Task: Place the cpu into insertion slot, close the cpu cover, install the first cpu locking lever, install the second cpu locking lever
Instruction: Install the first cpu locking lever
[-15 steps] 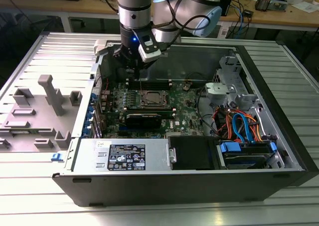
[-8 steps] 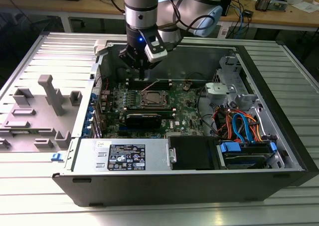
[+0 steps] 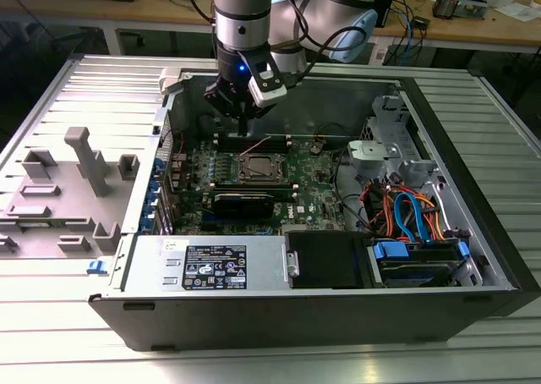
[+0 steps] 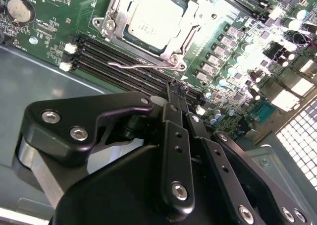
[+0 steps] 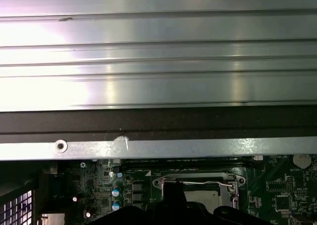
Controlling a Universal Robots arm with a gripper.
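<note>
— Where is the cpu point(image 4: 156, 18) seen?

— In the second wrist view it is seen seated in the slot point(image 3: 243, 172). It is a flat square with a dull silver-grey top. In the exterior view the slot is found near the frame's middle, on the green board point(image 3: 308, 181) inside the open black case point(image 3: 279, 312).

— And the cover point(image 4: 190, 30)?

— It is laid flat over the cpu's edges. It is a thin, shiny metal frame, and the chip is shown through its square window. A thin bent wire lever point(image 4: 141, 65) is stretched along one side of it, next to the long black memory slots point(image 4: 119, 56). Whether the lever is latched cannot be told.

— How is the gripper point(image 4: 177, 90) held?

— Its two matte black fingers point(image 4: 173, 136) are brought together at the tips, and nothing is gripped between them. The tips are held just beside the lever, over the memory slots. In the exterior view the gripper point(image 3: 243, 128) is hung from the top middle of the frame, just above the slot.

— What else is shown?

— A ribbed aluminium table point(image 3: 76, 333) is seen under the case. A grey moulded tray point(image 3: 63, 189) with blocky posts is laid at the exterior view's left.
</note>
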